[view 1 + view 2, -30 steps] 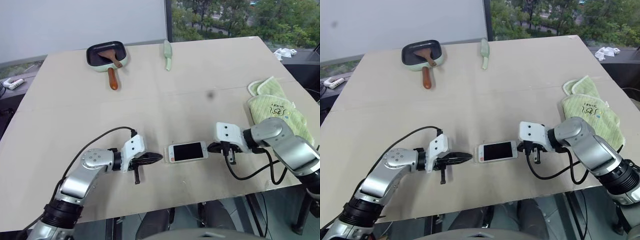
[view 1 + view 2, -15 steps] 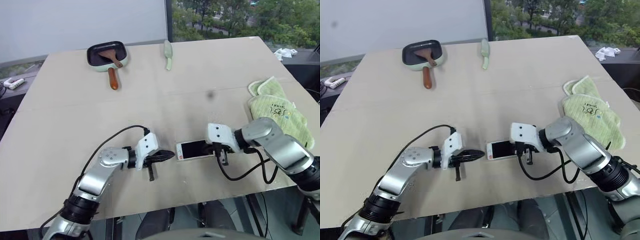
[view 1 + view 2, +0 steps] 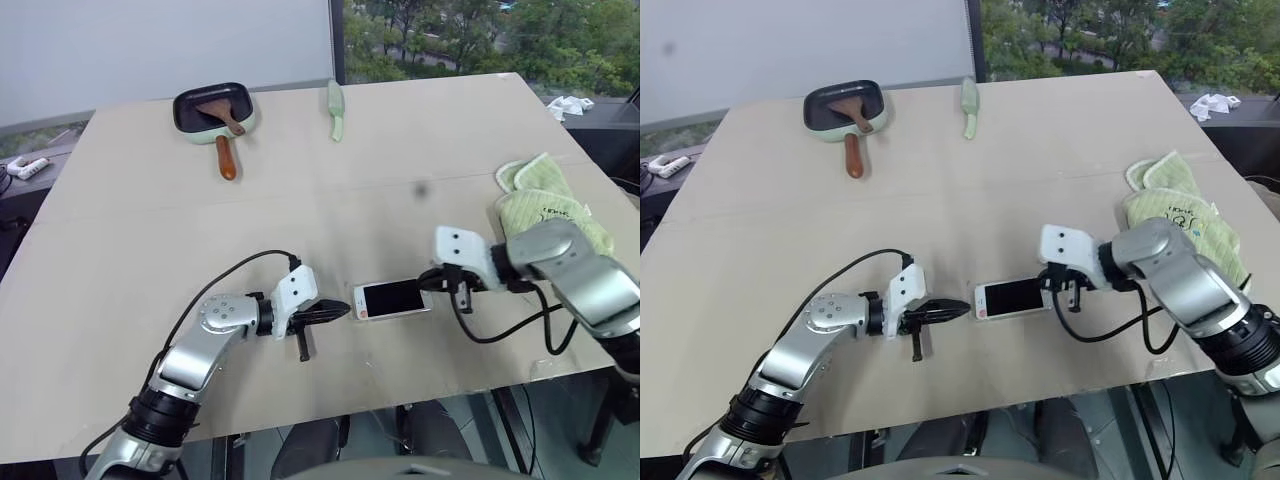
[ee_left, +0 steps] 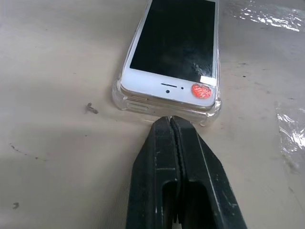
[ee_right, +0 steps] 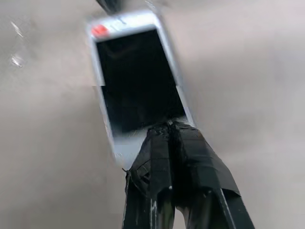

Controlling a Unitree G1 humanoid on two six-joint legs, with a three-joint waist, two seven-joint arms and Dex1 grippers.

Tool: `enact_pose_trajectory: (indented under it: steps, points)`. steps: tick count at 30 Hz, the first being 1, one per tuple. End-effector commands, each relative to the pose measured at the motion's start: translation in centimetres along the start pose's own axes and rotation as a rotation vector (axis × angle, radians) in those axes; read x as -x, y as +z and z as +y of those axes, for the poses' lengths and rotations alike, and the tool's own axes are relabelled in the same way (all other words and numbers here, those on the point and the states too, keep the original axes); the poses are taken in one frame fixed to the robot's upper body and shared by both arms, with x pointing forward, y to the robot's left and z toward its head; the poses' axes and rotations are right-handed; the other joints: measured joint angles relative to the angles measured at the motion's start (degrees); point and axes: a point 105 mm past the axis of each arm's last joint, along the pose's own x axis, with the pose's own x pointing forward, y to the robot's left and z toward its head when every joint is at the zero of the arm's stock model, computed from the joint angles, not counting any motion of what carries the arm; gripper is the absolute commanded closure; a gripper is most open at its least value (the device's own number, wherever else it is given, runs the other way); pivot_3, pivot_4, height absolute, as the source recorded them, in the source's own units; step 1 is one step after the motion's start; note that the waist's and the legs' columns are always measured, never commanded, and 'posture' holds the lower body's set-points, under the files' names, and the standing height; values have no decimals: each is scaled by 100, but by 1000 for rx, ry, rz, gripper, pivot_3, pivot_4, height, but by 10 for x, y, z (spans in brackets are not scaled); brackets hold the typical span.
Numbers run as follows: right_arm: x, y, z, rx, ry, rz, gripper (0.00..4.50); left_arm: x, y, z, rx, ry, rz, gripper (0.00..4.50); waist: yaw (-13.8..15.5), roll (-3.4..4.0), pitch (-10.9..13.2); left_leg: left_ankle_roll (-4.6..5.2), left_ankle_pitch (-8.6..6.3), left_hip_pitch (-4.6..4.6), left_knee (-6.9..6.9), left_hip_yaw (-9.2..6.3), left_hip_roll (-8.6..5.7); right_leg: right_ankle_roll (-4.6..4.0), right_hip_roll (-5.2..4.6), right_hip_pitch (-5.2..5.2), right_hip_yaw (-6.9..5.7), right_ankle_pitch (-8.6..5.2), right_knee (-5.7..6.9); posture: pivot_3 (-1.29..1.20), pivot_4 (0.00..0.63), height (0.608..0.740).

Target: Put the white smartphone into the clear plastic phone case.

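- Beige rectangular tabletop [image 3: 300, 210], set before a window with green trees beyond, is recorded as the work surface.
- Left gripper [image 4: 170, 121]: its two black fingers are pressed together with nothing between them; the tips are set at the earpiece end of the phone, at or just short of the case's edge.
- Right gripper [image 5: 167, 126]: black fingers are likewise closed together and empty; the tips are seen over the opposite end of the phone, and contact cannot be judged.
- White smartphone [image 4: 174, 47] with black screen, rounded corners and a reddish mark in the corner beside its earpiece slot: laid flat, screen up, between the two grippers near the table's front edge.
- Clear plastic phone case [image 4: 125, 102]: a thin transparent shell seen around the phone's earpiece end, its raised rim projecting slightly past the white bezel; whether the phone is fully seated cannot be told.
- Dark square pan [image 3: 213, 108] with a brown wooden handle and brown spatula: placed at the far left of the table.
- Pale green slender utensil [image 3: 335, 110]: laid at the far centre.
- Green quilted cloths [image 3: 545, 205]: placed at the right edge, beyond the right arm.
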Motion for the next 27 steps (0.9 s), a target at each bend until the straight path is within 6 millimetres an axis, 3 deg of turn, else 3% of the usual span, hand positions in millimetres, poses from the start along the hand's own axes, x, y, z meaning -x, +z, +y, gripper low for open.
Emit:
enact_pose_trajectory:
  steps: [1,12,27]
  points:
    - [7,-6,-5,36,-27,37,4366,1,-6,-1,13,1,21,4500,0,0,0,0,0,0,0,0,0,0,0,0,0,0,0,0,150,740]
    - [-17,7,13,82,61,13,4366,-2,-3,0,12,2,11,4500,-2,0,-1,0,0,1,0,0,0,0,0,0,1,0,0,0,150,740]
    - [-31,10,21,65,85,-3,4366,-11,3,0,-2,-13,-6,4500,-4,-2,-8,0,0,18,0,1,1,0,1,17,2,0,4,0,150,740]
